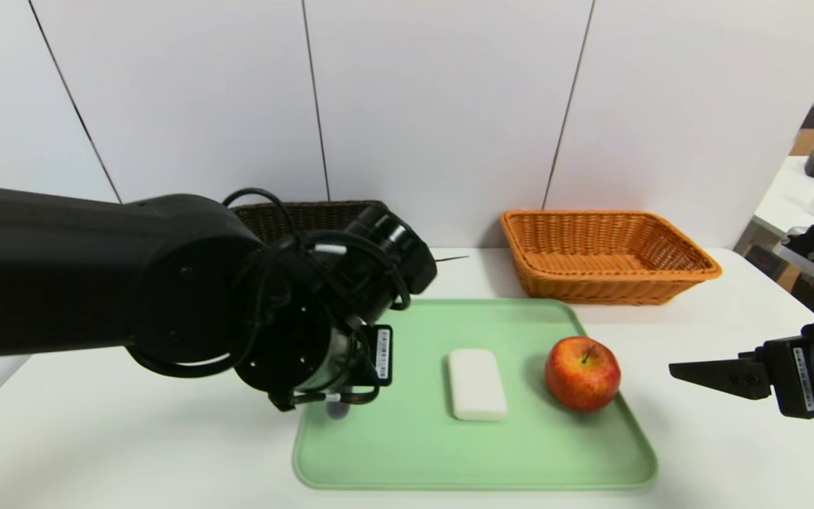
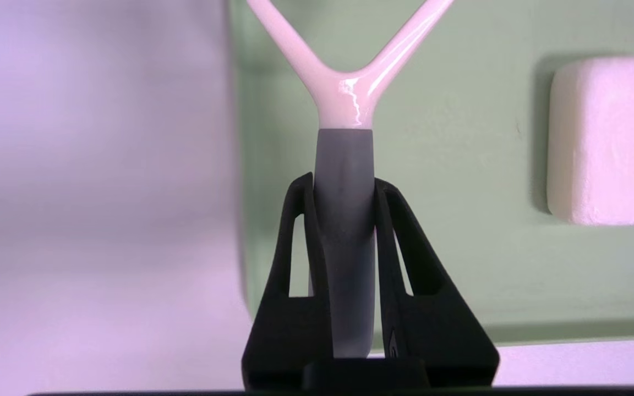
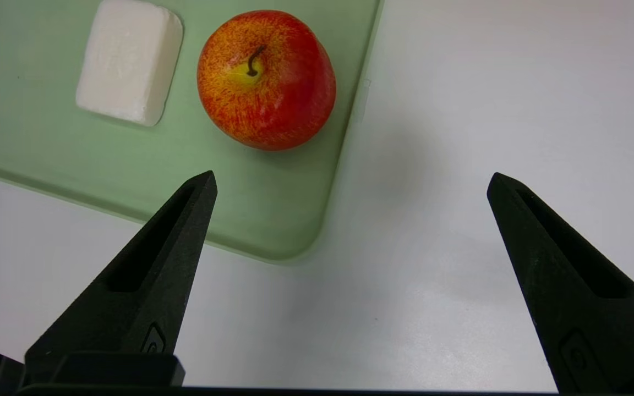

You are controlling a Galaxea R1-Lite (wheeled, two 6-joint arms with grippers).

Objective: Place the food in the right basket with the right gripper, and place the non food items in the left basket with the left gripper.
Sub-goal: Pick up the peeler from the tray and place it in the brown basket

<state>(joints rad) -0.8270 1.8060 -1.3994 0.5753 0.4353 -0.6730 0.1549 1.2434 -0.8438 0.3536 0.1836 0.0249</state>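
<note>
Head view: left arm hides its own claw; white rounded soap bar (image 1: 477,385) and red-yellow apple (image 1: 582,373) lie on the green tray (image 1: 534,452).
Left wrist view: left gripper (image 2: 344,184) pinches a pink-forked, grey-handled tool (image 2: 344,220).
Right wrist view: right gripper (image 3: 352,175) spreads beside the tray.

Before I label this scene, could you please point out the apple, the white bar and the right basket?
Apple (image 1: 582,375): head view, middle of its red side.
White bar (image 1: 477,386): head view, middle of its top face.
Right basket (image 1: 612,277): head view, its front rim.

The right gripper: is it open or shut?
Open: in the right wrist view, the right gripper has its two fingers spread wide, with nothing between them.
</note>
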